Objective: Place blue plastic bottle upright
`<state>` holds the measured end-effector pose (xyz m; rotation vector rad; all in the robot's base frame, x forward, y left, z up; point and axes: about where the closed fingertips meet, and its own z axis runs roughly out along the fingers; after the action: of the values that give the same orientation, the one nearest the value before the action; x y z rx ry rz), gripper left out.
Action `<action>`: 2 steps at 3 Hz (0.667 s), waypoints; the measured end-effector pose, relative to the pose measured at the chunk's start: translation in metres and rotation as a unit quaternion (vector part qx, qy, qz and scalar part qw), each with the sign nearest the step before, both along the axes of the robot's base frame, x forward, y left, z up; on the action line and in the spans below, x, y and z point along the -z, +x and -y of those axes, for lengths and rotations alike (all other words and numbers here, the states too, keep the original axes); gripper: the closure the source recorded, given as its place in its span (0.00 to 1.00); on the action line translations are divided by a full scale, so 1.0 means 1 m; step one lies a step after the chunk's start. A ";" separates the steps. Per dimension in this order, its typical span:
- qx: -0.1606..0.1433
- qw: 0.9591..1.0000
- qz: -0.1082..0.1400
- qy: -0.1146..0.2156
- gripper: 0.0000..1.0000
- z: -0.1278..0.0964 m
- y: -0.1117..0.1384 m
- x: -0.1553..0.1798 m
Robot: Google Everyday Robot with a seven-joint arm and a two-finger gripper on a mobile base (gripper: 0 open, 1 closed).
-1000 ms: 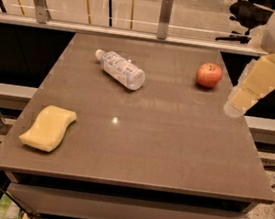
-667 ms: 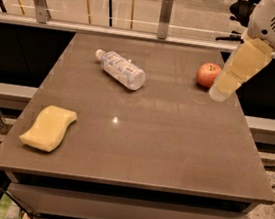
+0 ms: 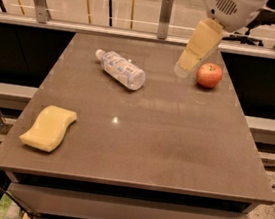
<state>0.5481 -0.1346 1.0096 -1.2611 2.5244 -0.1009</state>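
The blue plastic bottle (image 3: pixel 120 69) lies on its side on the far left part of the brown table (image 3: pixel 139 132), white cap pointing to the back left. My gripper (image 3: pixel 182 70) hangs above the far right part of the table on a pale grey arm link. It is to the right of the bottle and just left of a red apple (image 3: pixel 209 74), apart from both.
A yellow sponge (image 3: pixel 49 127) lies near the table's front left edge. A metal railing with posts (image 3: pixel 164 15) runs behind the table. Dark gaps drop away on both sides of the table.
My gripper has moved left along the far side of the table, from beyond the apple's right to the apple's left, closer to the bottle. The bottle, apple and sponge have not moved.
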 end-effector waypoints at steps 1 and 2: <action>0.036 0.999 0.015 -0.014 0.00 -0.056 0.067 0.017; 0.040 0.999 0.017 -0.017 0.00 -0.059 0.074 0.016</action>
<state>0.6221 -0.0753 0.9937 -1.1610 2.5551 -0.1823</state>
